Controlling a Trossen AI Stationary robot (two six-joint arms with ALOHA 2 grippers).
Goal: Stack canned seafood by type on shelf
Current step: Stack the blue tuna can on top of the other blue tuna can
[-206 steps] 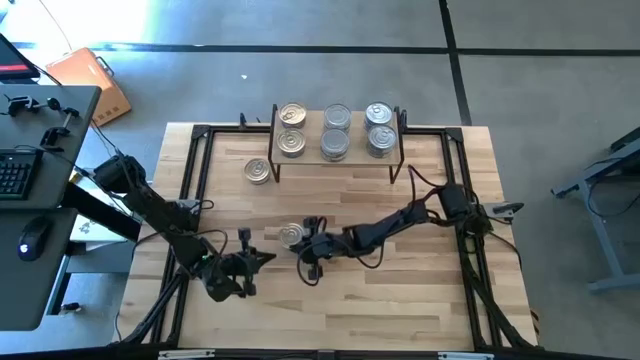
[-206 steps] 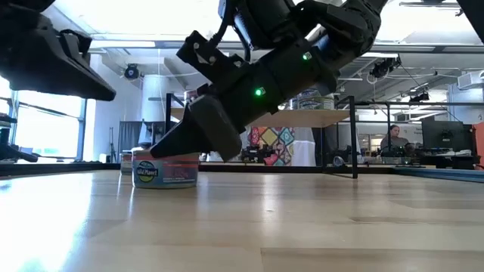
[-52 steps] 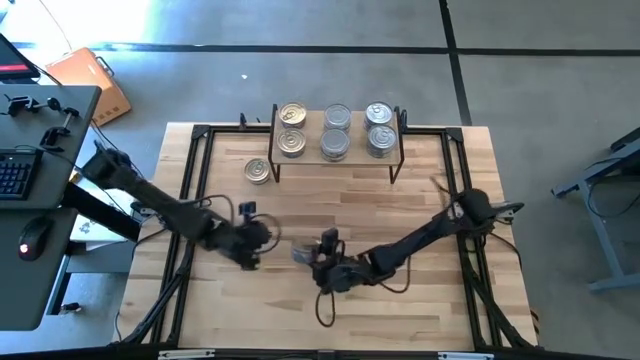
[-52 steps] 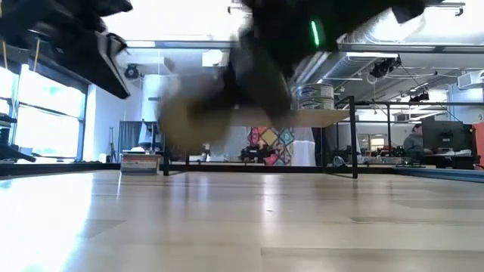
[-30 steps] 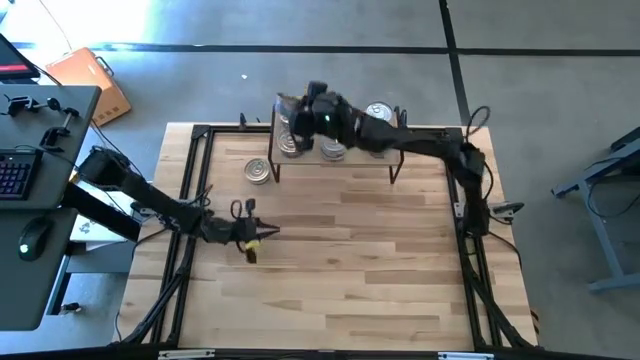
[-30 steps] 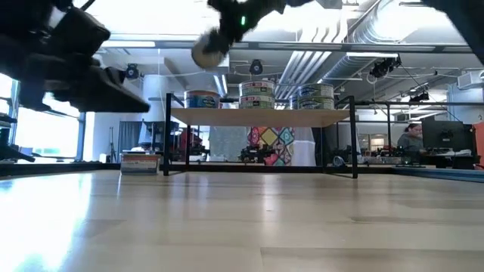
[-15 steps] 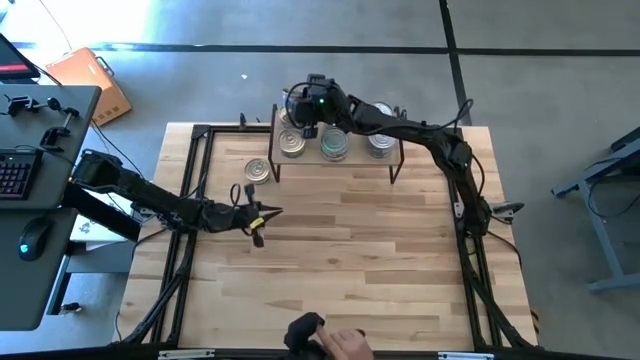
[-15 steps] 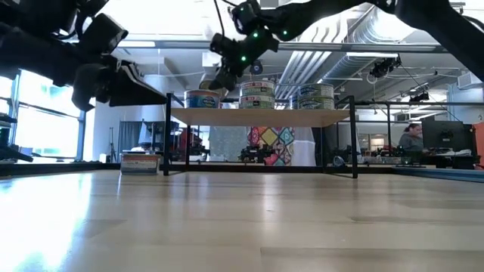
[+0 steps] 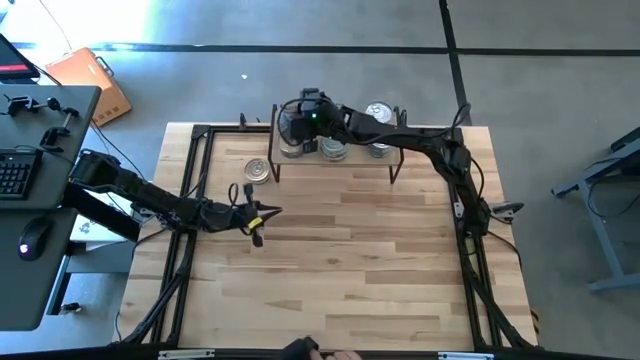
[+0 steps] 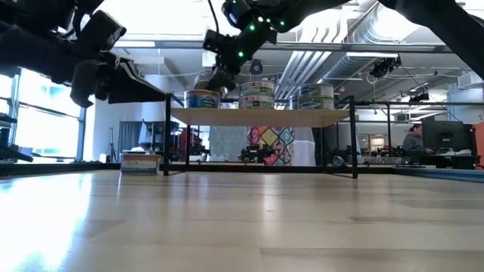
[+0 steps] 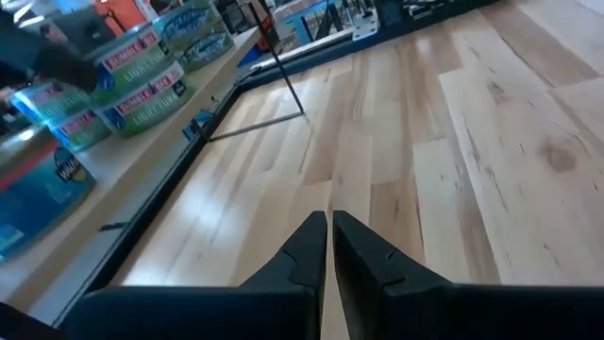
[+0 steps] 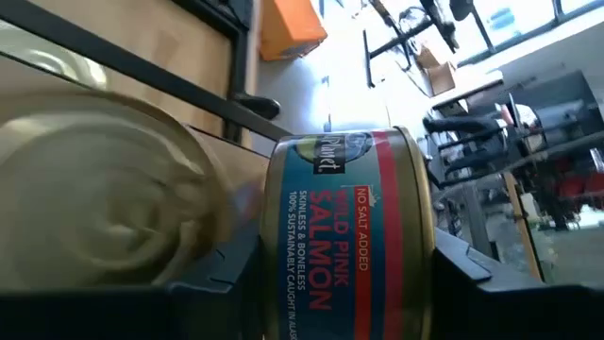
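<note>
The shelf (image 9: pixel 352 162) stands at the table's far edge with canned seafood on it in three groups: two single tins (image 10: pixel 202 99) at its left end, one behind the other, and stacks in the middle and at the right. My right gripper (image 9: pixel 297 120) is over the left end, shut on a pink salmon tin (image 12: pixel 344 236) just above a single tin's lid (image 12: pixel 94 222); whether the two touch, I cannot tell. One tin (image 9: pixel 257 171) stands on the table left of the shelf. My left gripper (image 9: pixel 270 212) hovers shut and empty at the table's left middle. My right gripper pinches the salmon tin between its two fingers (image 12: pixel 234 269), which stand against the tin's two flat ends near their rims (image 12: pixel 276 283). The label wall faces the wrist camera. The fingers come slanting down from the table's right. The tin is lifted clear of the shelf board.
Black frame rails (image 9: pixel 195 190) run along the table's left and right sides. The shelf's thin black legs (image 10: pixel 167 136) stand on the far part of the table. A person's hand (image 9: pixel 322 353) shows at the near edge. Bare wood (image 9: pixel 360 260) fills the middle.
My right gripper has come up with the salmon tin to the shelf's left end, close over a single tin there, tipping a little. My left gripper has moved toward the far edge and up a little, then kept still. The hand at the near edge has drawn back.
</note>
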